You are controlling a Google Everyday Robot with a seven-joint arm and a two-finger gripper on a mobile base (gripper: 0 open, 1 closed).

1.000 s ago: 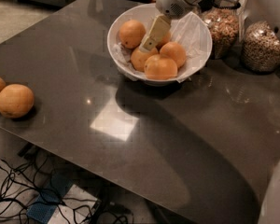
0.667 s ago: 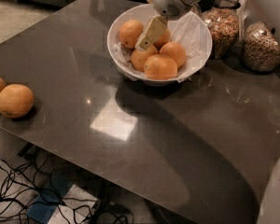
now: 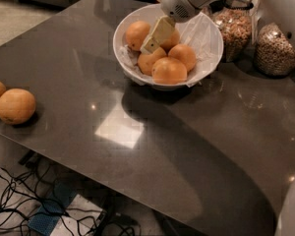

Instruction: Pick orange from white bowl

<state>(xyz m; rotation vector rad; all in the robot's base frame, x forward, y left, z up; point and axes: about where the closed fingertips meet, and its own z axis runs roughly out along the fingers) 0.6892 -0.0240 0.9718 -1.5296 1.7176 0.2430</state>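
Note:
The white bowl (image 3: 209,36), lined with crumpled white paper, stands at the back middle of the dark table. Several bright oranges lie in it: one at the back left (image 3: 136,33), one in the middle (image 3: 174,40), one at the right (image 3: 183,56), one at the front left (image 3: 150,61) and one at the front (image 3: 168,71). My gripper (image 3: 152,42) reaches down into the bowl from the upper right. Its beige tip lies between the back-left orange and the middle one, just above the front-left orange. It hides part of the middle orange.
Two paler fruits (image 3: 14,106) lie at the table's left edge. Two glass jars of grains (image 3: 234,31) (image 3: 275,50) stand right of the bowl. The table's near edge runs diagonally, with cables on the floor (image 3: 34,215) below. My white body (image 3: 292,210) is at the lower right.
My gripper's tip has shifted slightly to the left inside the bowl. The oranges and the bowl have not visibly moved.

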